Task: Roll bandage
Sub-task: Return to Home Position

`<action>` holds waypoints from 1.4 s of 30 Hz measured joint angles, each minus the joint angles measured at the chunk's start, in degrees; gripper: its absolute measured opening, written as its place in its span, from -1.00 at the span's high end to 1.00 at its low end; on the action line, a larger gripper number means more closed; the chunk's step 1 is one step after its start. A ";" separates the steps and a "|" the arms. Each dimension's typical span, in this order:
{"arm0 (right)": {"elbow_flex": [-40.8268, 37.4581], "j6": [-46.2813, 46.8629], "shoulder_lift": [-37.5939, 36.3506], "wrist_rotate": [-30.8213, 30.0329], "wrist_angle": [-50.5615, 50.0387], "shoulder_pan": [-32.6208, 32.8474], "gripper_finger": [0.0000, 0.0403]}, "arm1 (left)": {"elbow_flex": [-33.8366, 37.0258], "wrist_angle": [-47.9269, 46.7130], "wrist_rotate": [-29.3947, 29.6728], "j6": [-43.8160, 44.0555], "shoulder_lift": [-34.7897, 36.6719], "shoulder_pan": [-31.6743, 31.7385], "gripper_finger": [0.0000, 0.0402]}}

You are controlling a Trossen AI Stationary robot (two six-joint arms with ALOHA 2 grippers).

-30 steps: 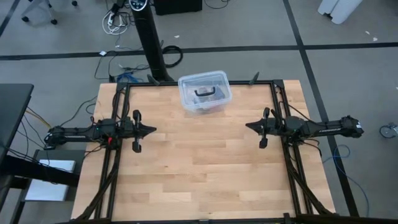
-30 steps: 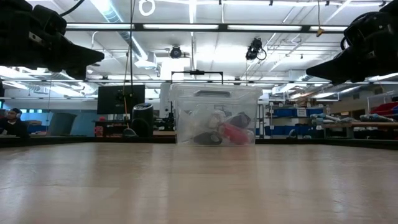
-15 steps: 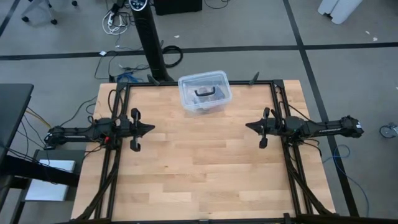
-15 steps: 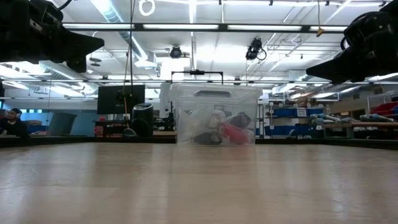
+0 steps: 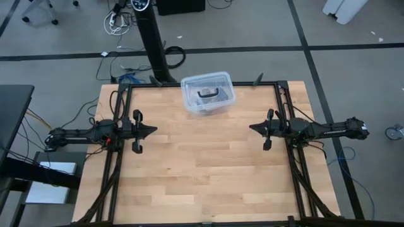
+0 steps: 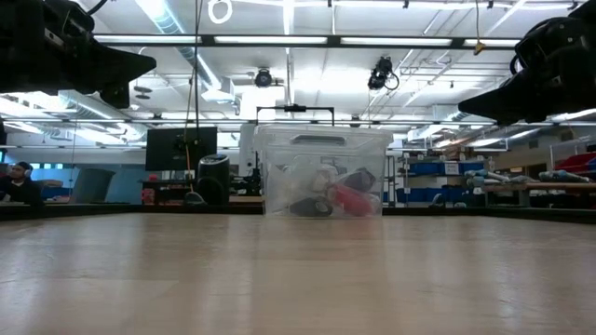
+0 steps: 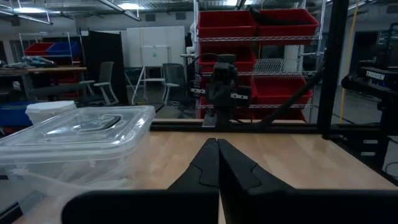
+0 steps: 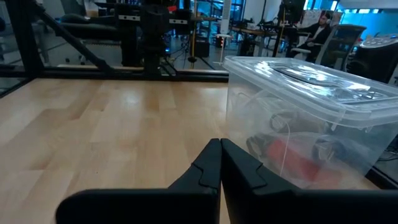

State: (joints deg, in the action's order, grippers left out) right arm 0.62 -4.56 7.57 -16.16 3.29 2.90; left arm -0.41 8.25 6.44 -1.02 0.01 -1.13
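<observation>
No brown bandage shows on the table; it is hidden or out of view. A clear plastic tub (image 5: 207, 94) with a closed lid and a black handle piece stands at the table's far edge, with several items inside (image 6: 326, 197). My left gripper (image 5: 155, 131) is shut and empty above the table's left side. My right gripper (image 5: 252, 127) is shut and empty above the right side. Both point level toward the table's middle. The tub also shows in the left wrist view (image 7: 68, 149) and the right wrist view (image 8: 311, 118).
A black frame (image 5: 278, 85) runs along the table's left, right and far edges. Bare wood (image 5: 202, 164) lies between the grippers and toward the near edge. A person (image 8: 320, 25) sits in the room beyond the table.
My left gripper has risen a little, staying shut. The tub and my right gripper have kept still.
</observation>
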 joint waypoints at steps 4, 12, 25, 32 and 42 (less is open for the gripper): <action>0.00 0.02 0.00 0.00 0.02 0.00 0.96 | 0.00 0.00 -0.02 0.00 0.00 0.00 0.99; 0.00 0.02 0.00 0.02 0.02 0.00 0.98 | 0.00 0.02 -0.04 0.00 0.00 0.00 0.99; 0.00 0.02 0.00 0.02 0.02 0.00 0.98 | 0.00 0.02 -0.04 0.00 0.00 0.00 0.99; 0.01 0.02 0.00 0.02 0.02 0.00 0.96 | 0.00 0.02 -0.04 0.00 0.00 0.00 0.99; 0.02 0.02 0.00 0.02 0.01 0.00 0.98 | 0.00 0.02 -0.04 0.00 0.00 0.00 0.99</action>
State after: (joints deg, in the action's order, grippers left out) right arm 0.64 -4.54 7.57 -16.14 3.30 2.90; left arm -0.40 8.27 6.39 -1.02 0.01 -1.13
